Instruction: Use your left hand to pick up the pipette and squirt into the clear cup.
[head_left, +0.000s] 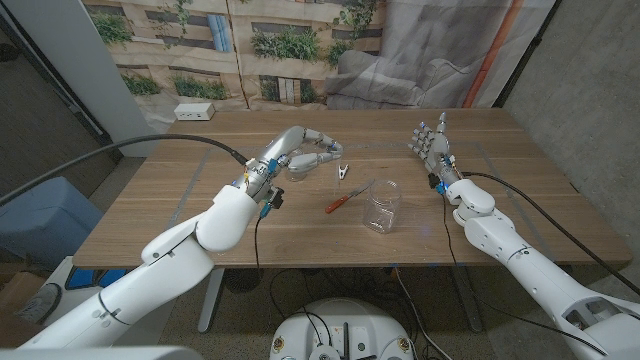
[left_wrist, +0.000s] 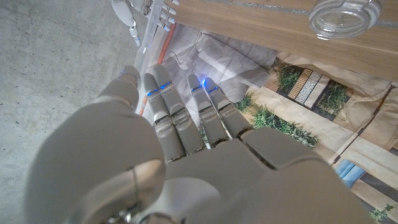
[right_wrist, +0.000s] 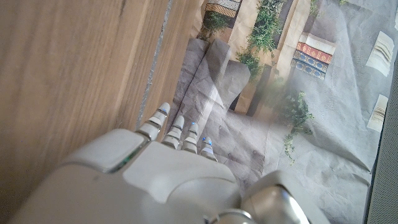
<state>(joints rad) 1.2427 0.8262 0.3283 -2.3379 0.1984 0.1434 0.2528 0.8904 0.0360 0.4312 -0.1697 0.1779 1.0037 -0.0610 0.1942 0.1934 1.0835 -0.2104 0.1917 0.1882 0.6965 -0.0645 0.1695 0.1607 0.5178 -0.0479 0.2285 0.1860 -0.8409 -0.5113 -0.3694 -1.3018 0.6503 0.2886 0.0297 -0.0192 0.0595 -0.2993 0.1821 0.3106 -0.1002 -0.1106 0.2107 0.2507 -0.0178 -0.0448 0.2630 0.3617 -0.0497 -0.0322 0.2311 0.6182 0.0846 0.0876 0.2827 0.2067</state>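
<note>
Two robot hands share the bench (head_left: 200, 215) with four small things near its middle. We see bare wood on every side of them: a broad stretch toward the near edge, more toward the far edge where a white power strip (head_left: 195, 111) sits at the far left corner, and open board out to both side edges. The right robot hand (head_left: 432, 145) stands near the far right part of the board, well apart from the rest.

The pipette (head_left: 348, 195) is a thin stick lying flat and slanted, with a red-orange end pointing toward the near left and a pale, clear end toward the far right. It lies just beside the clear cup (head_left: 383, 204), on the cup's left. The cup stands upright, mouth up; in the left wrist view we look at the round rim of another clear glass. A small metal clip (head_left: 342, 172) lies a little beyond the pipette.

The left robot hand (head_left: 305, 155) hangs above the board to the far left of the pipette, fingers bent forward and nearly closed, holding nothing and touching neither pipette nor clip. Its wrist view shows the fingers (left_wrist: 169, 115) stretched side by side. The right robot hand is released too, fingers pointing up and slightly spread, with nothing in it; its wrist view shows the fingertips (right_wrist: 160, 115) next to the wood.
</note>
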